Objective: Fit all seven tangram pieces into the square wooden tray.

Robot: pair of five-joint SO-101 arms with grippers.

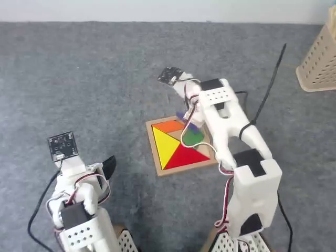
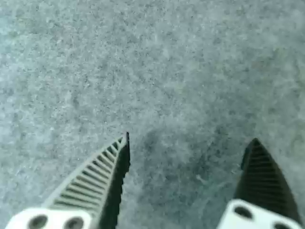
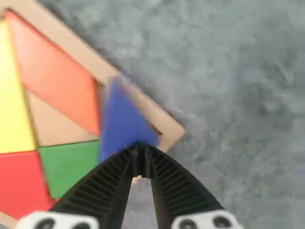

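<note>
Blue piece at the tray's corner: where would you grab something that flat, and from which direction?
Grab it at a narrow tip, pinched across its side edges, coming down from above. The blue piece is flat and tapers to a point, and it overlaps the tray rim, so a sideways approach looks blocked. The right gripper is shut on it in just that way.

grey carpeted table [image 1: 79, 79] bears wooden tray [image 1: 178, 169] and beige basket [image 1: 320, 58].

Blurred blue piece [image 3: 121, 124] at the right end effector [image 3: 141, 152] (tray [image 1: 155, 149] corner beneath that arm).
</note>
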